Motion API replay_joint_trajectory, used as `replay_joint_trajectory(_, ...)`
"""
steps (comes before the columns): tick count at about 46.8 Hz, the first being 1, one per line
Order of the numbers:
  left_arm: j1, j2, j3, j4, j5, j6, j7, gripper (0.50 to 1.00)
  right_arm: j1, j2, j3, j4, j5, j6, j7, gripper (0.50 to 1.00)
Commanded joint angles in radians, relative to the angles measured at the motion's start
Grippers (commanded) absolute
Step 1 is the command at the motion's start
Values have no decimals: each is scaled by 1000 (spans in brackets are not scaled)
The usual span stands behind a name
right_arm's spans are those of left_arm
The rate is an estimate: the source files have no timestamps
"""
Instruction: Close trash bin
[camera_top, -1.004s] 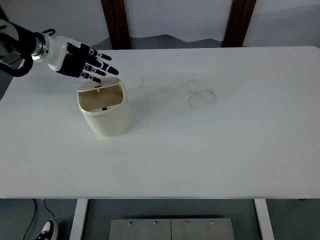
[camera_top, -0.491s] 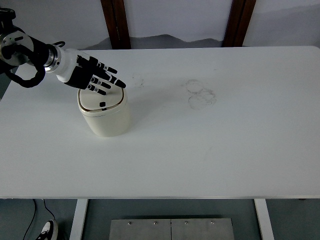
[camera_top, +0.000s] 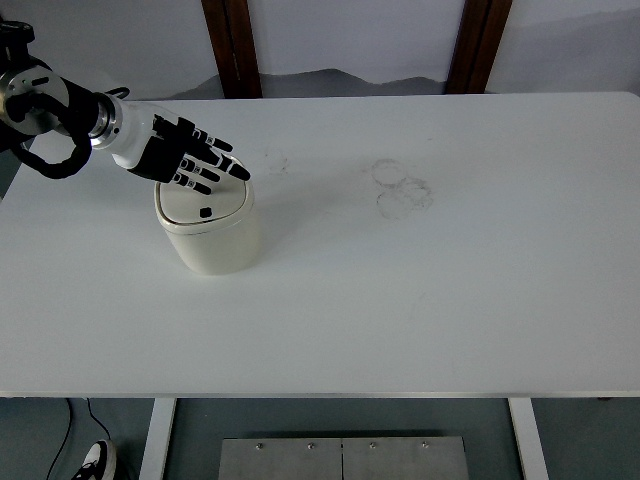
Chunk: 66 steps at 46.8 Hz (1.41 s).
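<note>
Cream trash bin (camera_top: 208, 233) stands on left part of white table (camera_top: 420, 290), lid flat across top, small black tab showing on it. Left hand (camera_top: 180, 155) over bin's far rim, fingers (camera_top: 222, 166) extended and spread, gripping nothing; whether fingertips touch lid unclear

The wide white table (camera_top: 420, 300) lies bare across its middle, right and near parts, leaving open passage there. The one thing standing on it is the cream rounded plastic trash bin (camera_top: 210, 235) at the left. Over the bin's top the black-and-white left hand (camera_top: 170, 155) blocks the way, its fingers (camera_top: 215, 165) spread flat.
</note>
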Motion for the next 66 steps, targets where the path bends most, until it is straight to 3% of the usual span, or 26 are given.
replay_joint_trajectory(1, 2, 0, 0, 0, 0, 0, 0, 1000, 0, 0, 0, 0, 2, 1, 0, 995)
replay_joint_trajectory(28, 26, 3, -2, 2, 0, -2, 0, 1000, 0, 0, 0, 0, 2, -1, 0, 995)
replay_joint_trajectory(50, -20, 8, -6, 5, 0, -2, 0, 1000, 0, 0, 0, 0, 2, -1, 0, 995)
replay_joint_trajectory(66, -112, 17, -23, 41, -1, -17, 0, 1000, 0, 0, 2, 0, 2, -1, 0, 995)
